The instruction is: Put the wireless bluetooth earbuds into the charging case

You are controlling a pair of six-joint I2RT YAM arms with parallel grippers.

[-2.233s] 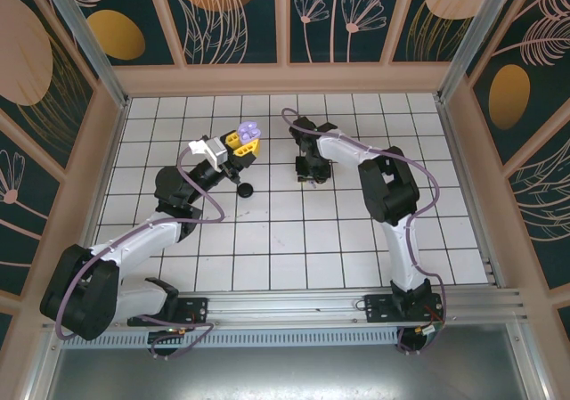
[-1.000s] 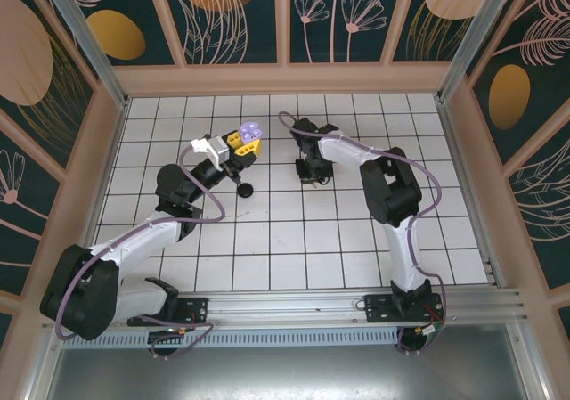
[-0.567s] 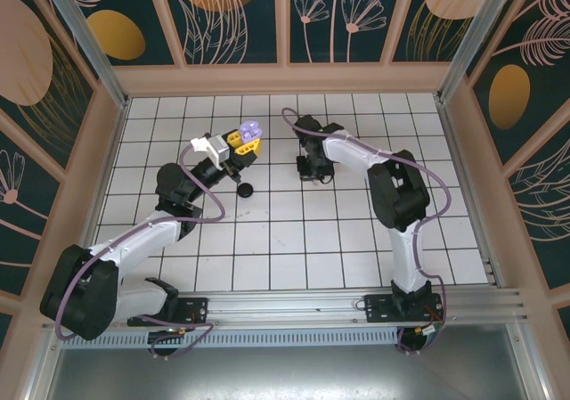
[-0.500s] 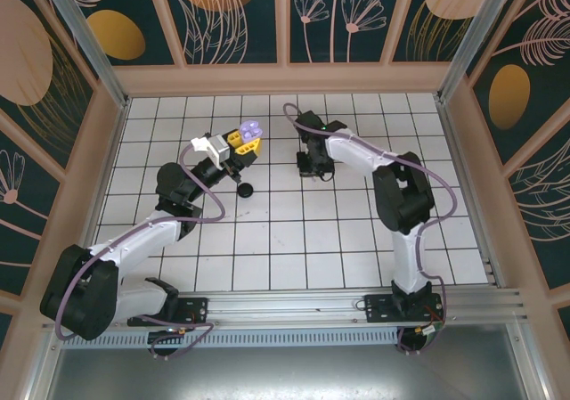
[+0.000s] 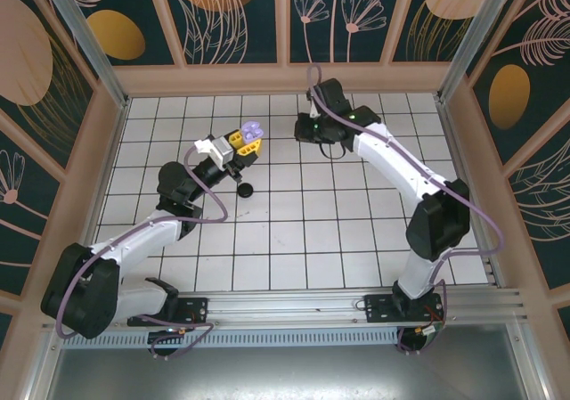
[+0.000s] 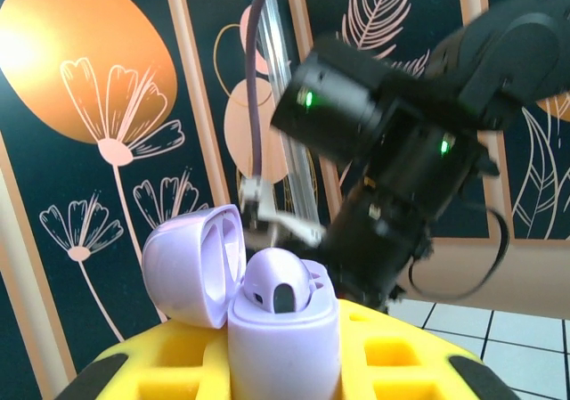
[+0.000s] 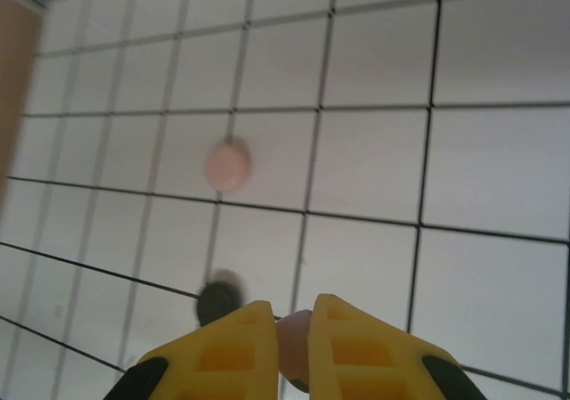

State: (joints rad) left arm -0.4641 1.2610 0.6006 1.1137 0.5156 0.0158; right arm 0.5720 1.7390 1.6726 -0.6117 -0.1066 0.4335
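We are seeing bright, even light flooding the white table (image 5: 338, 231), with only faint shadows lying on it; the right arm (image 6: 508, 53) is blurring in the left wrist view.

Robot lab test cell, not a home or shop. Left arm (image 5: 142, 235) and right arm (image 5: 401, 164) are bolted to an aluminium rail (image 5: 312, 304) at the edge of a white gridded table (image 5: 303, 240). Extrusion frame posts (image 5: 78, 26) box it in, with printed floral panels (image 5: 374, 8) as backdrop walls.
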